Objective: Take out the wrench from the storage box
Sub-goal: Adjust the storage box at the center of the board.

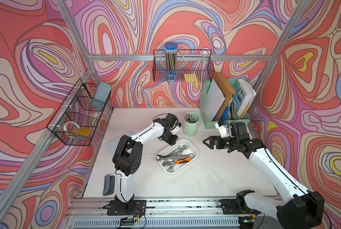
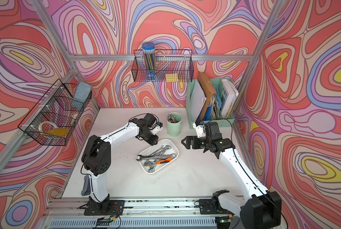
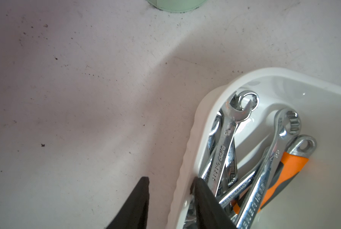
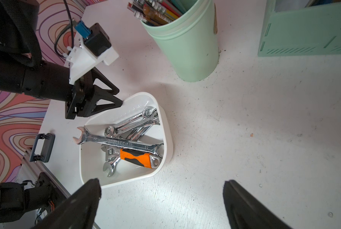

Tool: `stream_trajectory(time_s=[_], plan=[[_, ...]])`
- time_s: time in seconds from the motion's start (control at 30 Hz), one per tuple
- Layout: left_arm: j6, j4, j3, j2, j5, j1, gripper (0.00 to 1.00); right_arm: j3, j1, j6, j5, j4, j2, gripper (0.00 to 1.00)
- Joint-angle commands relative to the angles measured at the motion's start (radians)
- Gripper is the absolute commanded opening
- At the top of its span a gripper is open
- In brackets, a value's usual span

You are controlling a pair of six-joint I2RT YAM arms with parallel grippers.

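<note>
straddling the storage box (image 3: 189,146) wall at 11 o'clock, my left claw (image 3: 170,179) (half open, empty) could pinch plastic, not wrench (image 3: 223,150); right claw (image 4: 161,181) gapes, idle.

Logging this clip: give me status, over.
Left gripper part-open, straddling storage box wall. Right gripper open, hovering beside it. Wrenches all inside, none lifted. Large wrench lies across the pile.

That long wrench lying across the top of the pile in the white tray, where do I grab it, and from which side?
Likely best: take the long wrench by its shank near the open end overhanging the storage box rim, from straight above: it lies flat atop the pile, uncovered.
</note>
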Motion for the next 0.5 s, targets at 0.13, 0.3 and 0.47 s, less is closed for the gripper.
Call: stream_trajectory(time_s=[0.13, 0.3, 0.47], plan=[[-0.045, 0.013, -0.1, -0.033, 0.008, 0.005, 0.38, 0.0, 0.016, 0.012, 0.016, 0.0, 0.015, 0.98], [-0.075, 0.004, -0.129, -0.043, 0.01, 0.005, 0.19, -0.002, 0.023, 0.016, 0.018, 0.006, 0.016, 0.98], [-0.185, 0.024, -0.146, -0.076, 0.029, 0.005, 0.04, -0.001, 0.028, 0.026, 0.023, 0.011, 0.015, 0.98]])
